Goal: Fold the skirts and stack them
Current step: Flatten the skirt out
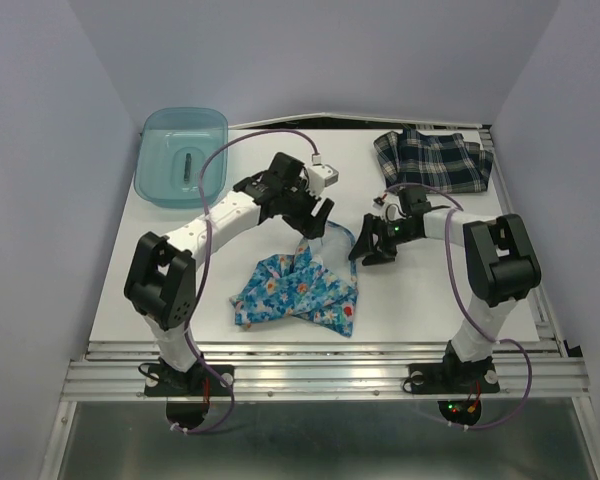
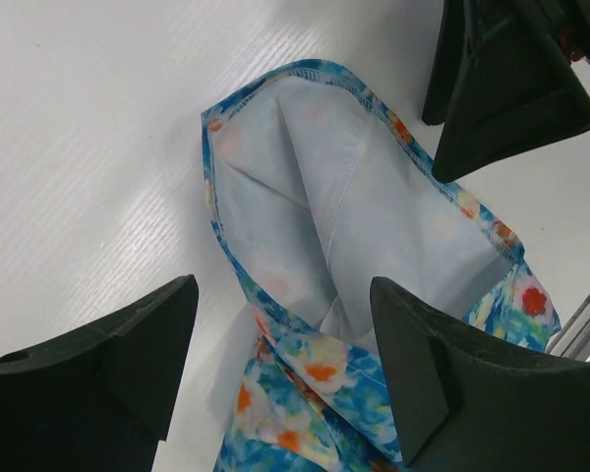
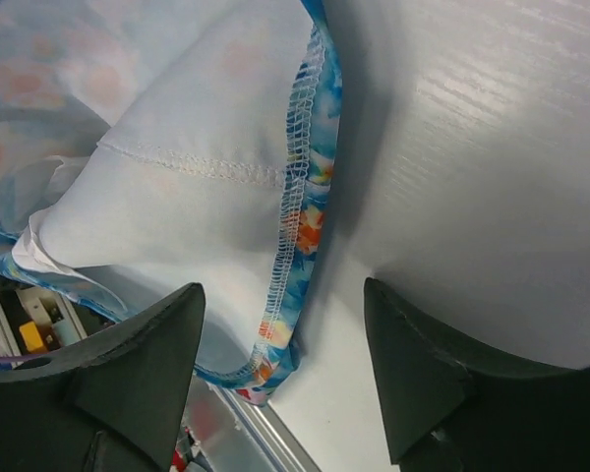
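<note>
Top view with both wrist views. We see the floral skirt [image 1: 300,290] lying crumpled at the centre of the table [image 1: 180,280], where both arms can reach it. The plaid skirt [image 1: 432,158] sits apart at the upper right of the frame. We judge that it is parked there, either waiting its turn or serving as the base of the stack. The teal bin [image 1: 180,155] at the upper left plays no part.

Both grippers meet over the upper right corner of the floral skirt. There a flap is turned back, so that its pale inner face [image 2: 334,216] lies uppermost. We read this as a fold being laid or adjusted.

The left gripper [image 1: 318,222] looks down at a slant with its jaws spread wide and nothing between the pads. The flap lies in loose folds beneath the gap, and its lower part passes under the finger [image 2: 442,383] at the lower right of that view.

The right gripper [image 1: 370,252] likewise has its jaws apart and grips nothing. The stitched hem [image 3: 300,177] runs down the gap between them. Cloth lies to the left of the hem and bare table to the right. We cannot tell whether either fingertip touches the cloth.
</note>
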`<state>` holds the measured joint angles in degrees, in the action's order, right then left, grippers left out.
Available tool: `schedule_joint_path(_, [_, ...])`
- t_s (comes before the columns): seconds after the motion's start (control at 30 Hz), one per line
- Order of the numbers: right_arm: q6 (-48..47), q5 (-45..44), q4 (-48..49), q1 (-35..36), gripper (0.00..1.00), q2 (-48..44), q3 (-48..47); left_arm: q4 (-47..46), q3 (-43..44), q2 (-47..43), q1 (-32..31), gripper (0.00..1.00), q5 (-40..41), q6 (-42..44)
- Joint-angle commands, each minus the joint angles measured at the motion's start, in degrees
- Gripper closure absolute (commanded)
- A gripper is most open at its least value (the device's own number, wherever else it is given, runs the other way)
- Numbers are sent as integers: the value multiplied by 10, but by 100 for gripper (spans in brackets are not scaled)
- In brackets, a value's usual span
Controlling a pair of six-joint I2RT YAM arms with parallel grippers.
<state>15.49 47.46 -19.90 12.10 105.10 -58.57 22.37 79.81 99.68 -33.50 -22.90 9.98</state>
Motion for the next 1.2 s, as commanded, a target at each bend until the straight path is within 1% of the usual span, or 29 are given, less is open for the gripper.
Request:
schedule_joint_path(0.0, [34, 14, 32, 5, 29, 4, 17, 28, 40, 15, -36, 19, 78, -2])
schedule_joint_path(0.07, [47, 18, 37, 5, 29, 13, 24, 43, 47, 27, -43, 21, 103, -4])
schedule_joint_path(0.17, [66, 39, 56, 5, 32, 27, 36, 67, 59, 42, -46, 28, 154, -11])
schedule_joint_path(0.2, [67, 45, 63, 10, 33, 31, 38, 78, 61, 43, -46, 31, 180, -8])
schedule_joint_path(0.27, [68, 52, 64, 15, 37, 43, 37, 92, 67, 50, -46, 35, 203, -3])
schedule_joint_path(0.3, [69, 55, 64, 15, 38, 46, 35, 107, 75, 53, -46, 38, 219, 2])
schedule_joint_path(0.37, [68, 58, 63, 22, 43, 50, 36, 117, 78, 60, -45, 41, 223, 5])
schedule_joint_path(0.4, [67, 59, 63, 28, 44, 51, 36, 119, 76, 61, -45, 45, 245, 7])
schedule_joint_path(0.47, [60, 57, 58, 33, 48, 53, 37, 117, 73, 61, -43, 50, 250, 11])
schedule_joint_path(0.5, [56, 55, 53, 33, 49, 56, 36, 117, 74, 61, -41, 57, 254, 11])
schedule_joint_path(0.53, [54, 55, 50, 33, 51, 57, 33, 116, 74, 61, -40, 62, 256, 11])
schedule_joint_path(0.57, [46, 54, 45, 33, 55, 58, 31, 113, 74, 57, -35, 66, 256, 9])
schedule_joint_path(0.6, [41, 50, 34, 33, 58, 59, 26, 111, 76, 55, -32, 74, 256, 7])
schedule_joint_path(0.63, [36, 47, 29, 33, 61, 58, 22, 109, 78, 53, -31, 78, 257, 7])
schedule_joint_path(0.67, [25, 44, 21, 33, 63, 57, 19, 109, 81, 47, -29, 79, 258, 6])
schedule_joint_path(0.7, [17, 35, 3, 33, 69, 56, 14, 110, 84, 44, -27, 81, 262, 8])
schedule_joint_path(0.73, [-1, 26, -8, 33, 78, 52, 0, 110, 93, 36, -26, 88, 266, 11])
schedule_joint_path(0.77, [-8, 1, -33, 33, 83, 49, -8, 110, 104, 31, -25, 95, 273, 17])
schedule_joint_path(0.8, [-17, -15, -47, 33, 86, 45, -18, 110, 105, 25, -25, 99, 278, 21])
schedule_joint_path(0.83, [-33, -36, -60, 33, 90, 35, -41, 109, 117, 11, -23, 100, 285, 23])
schedule_joint_path(0.87, [-41, -75, -75, 33, 96, 29, -53, 108, 124, 3, -21, 100, 295, 28])
schedule_joint_path(0.9, [-48, -97, -88, 33, 98, 22, -67, 107, 133, -4, -18, 100, 302, 31])
schedule_joint_path(0.97, [-64, -145, -129, 33, 99, 0, -97, 101, 160, -26, -9, 100, 313, 43])
schedule_joint_path(1.0, [-70, -193, -152, 27, 99, -8, -129, 96, 179, -41, 3, 100, 318, 50])
schedule_joint_path(1.07, [-87, -241, -171, 21, 99, -22, -167, 90, 198, -54, 14, 100, 324, 56])
schedule_joint_path(1.1, [-96, -289, -185, 21, 99, -35, -207, 86, 215, -60, 19, 100, 332, 60])
schedule_joint_path(1.13, [-105, -311, -189, 21, 99, -41, -226, 80, 223, -65, 25, 100, 336, 65])
schedule_joint_path(1.17, [-123, -357, -194, 21, 99, -52, -247, 65, 229, -78, 35, 100, 344, 74])
